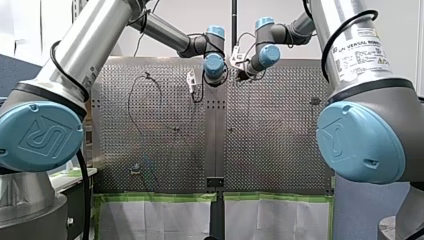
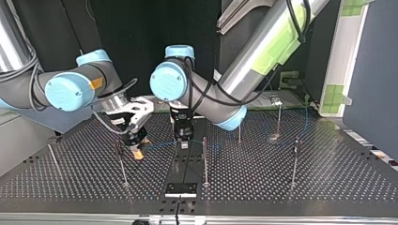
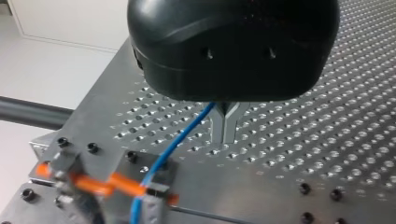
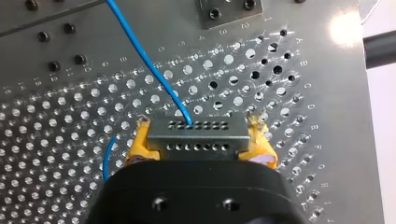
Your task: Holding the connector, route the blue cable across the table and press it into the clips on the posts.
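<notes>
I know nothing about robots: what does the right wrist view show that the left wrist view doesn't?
Only the right wrist view: the grey connector close up, its rows of small holes plain to see, clamped between yellow pads. Only the left wrist view: two metal fingers closed together on the blue cable. Both: that blue cable and the perforated table beneath it.

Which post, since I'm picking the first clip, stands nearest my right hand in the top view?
The thin post just beside my right hand, at the view's left of it; every other post stands farther off.
</notes>
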`<state>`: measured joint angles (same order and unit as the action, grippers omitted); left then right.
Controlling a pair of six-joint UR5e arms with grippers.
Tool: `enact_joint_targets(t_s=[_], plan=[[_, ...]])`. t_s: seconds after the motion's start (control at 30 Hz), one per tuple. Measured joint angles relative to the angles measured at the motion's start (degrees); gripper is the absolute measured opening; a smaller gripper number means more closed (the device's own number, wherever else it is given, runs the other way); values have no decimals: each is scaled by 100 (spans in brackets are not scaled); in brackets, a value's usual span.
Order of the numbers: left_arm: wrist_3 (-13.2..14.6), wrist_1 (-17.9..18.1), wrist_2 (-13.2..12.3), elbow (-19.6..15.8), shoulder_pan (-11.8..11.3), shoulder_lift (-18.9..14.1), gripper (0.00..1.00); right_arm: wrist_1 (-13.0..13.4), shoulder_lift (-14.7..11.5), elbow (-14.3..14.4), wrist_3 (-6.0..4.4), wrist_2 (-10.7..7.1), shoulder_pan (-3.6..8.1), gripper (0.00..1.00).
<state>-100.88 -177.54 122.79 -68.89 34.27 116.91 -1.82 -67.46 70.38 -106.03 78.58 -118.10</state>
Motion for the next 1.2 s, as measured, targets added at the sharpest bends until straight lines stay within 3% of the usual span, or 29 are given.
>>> enact_joint_targets(t_s=[0.3, 0.5, 0.73, 1.1, 1.2], plan=[[-7, 313, 49, -373, 86, 1, 0, 14, 1, 347, -19, 34, 24, 0], [-30, 600, 8, -662, 64, 6, 0, 22, 0, 643, 28, 50, 27, 0], [-44, 921, -248, -981, 32, 62, 0, 83, 0, 987, 116, 134, 75, 0], [-65, 1441, -507, -1501, 71, 409, 0, 242, 6, 1485, 157, 240, 118, 0], [-97, 1584, -620, -1645, 72, 449, 0, 259, 7, 1619, 221, 306, 141, 0]])
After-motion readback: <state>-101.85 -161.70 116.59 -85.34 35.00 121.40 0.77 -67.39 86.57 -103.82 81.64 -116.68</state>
